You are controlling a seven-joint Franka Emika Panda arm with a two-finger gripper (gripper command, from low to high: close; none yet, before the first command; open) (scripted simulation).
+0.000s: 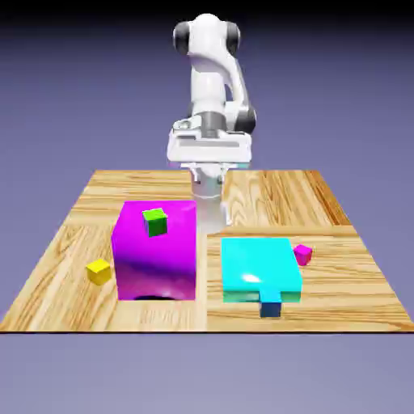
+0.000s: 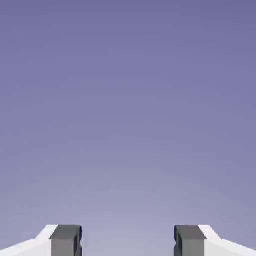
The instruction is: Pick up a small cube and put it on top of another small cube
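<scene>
The small magenta-pink cube rests on the wooden table, touching or just beside the right edge of a flat cyan block. Other small cubes: a green one on top of the large magenta block, a yellow one to that block's left, and a blue one against the cyan block's front. My gripper hangs high above the table's far side, well away from every cube. In the hand view the gripper is open; only plain backdrop shows between its fingertips.
The large magenta block stands tall on the exterior view's left half of the table. The cyan block lies low on the right half. A narrow strip of bare wood separates the two blocks.
</scene>
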